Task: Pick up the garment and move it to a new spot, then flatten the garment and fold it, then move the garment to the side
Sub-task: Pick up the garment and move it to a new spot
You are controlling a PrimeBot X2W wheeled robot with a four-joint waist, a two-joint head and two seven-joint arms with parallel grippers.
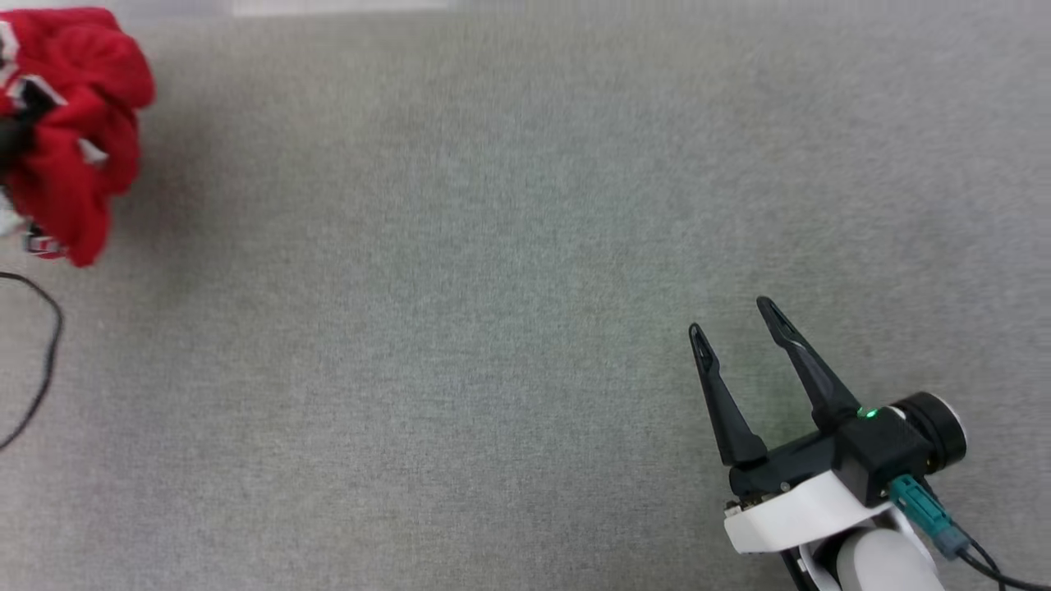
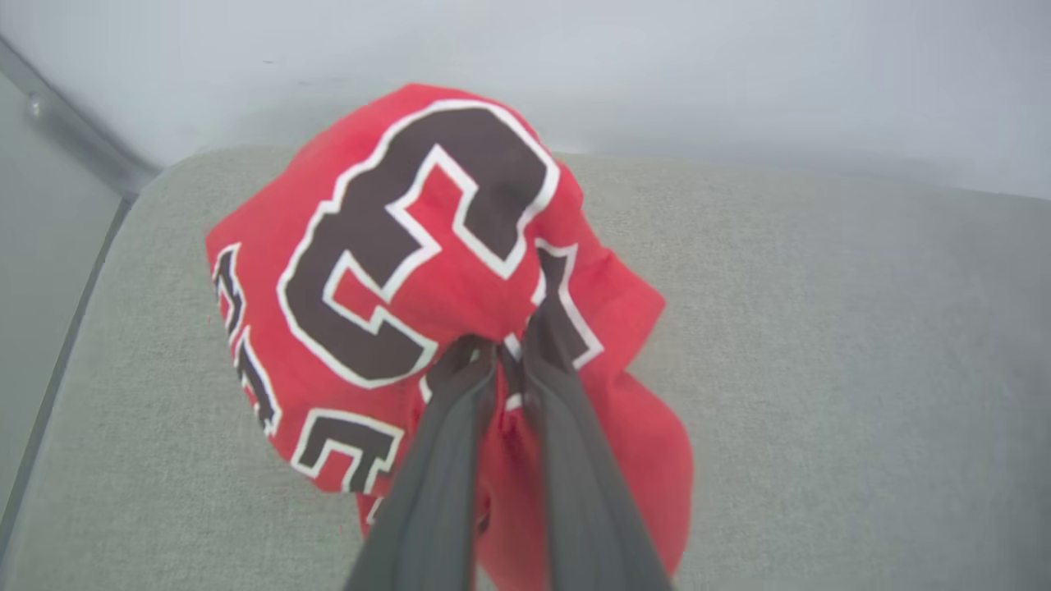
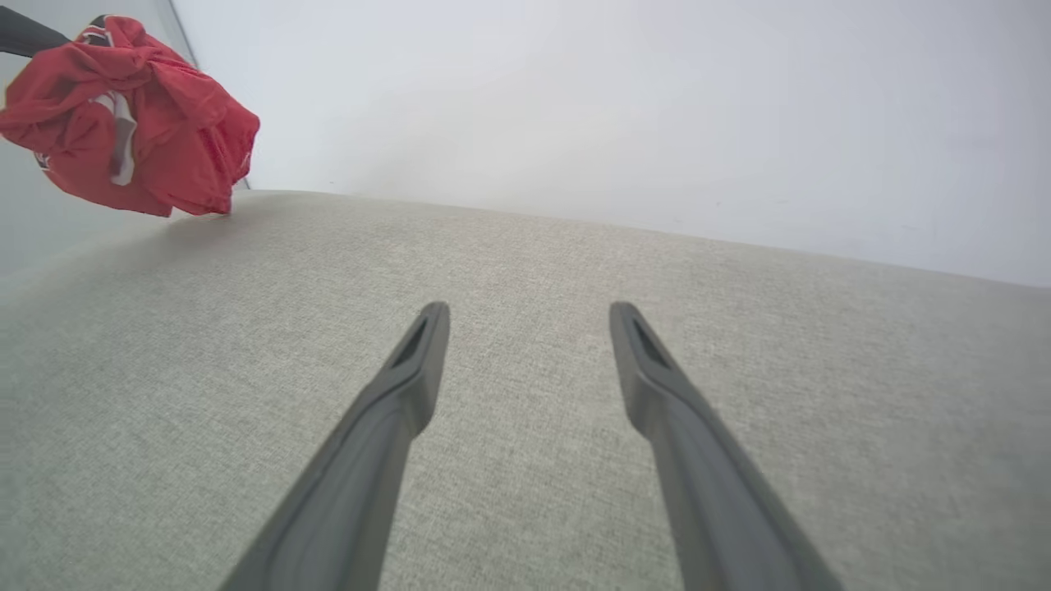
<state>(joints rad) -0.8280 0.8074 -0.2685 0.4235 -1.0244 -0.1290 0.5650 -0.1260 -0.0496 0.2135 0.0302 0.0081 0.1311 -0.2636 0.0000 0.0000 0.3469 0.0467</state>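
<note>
Head view: the crumpled red jersey garment (image 1: 74, 123) with black, white-edged lettering hangs bunched, well apart from the right hand (image 1: 731, 316), far to its left over the grey fabric worktop (image 1: 452, 287)

Left wrist view: the left hand (image 2: 505, 336) is pressed together, pinching the garment's red cloth

Right wrist view: the right hand stands spread, empty

Pickup looks done; placing, flattening, folding and moving aside remain

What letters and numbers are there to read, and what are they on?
"3": big, black, white-edged, on the red garment.
Smaller black letters near it: folded, cut off, unreadable.
No other writing is legible.
</note>
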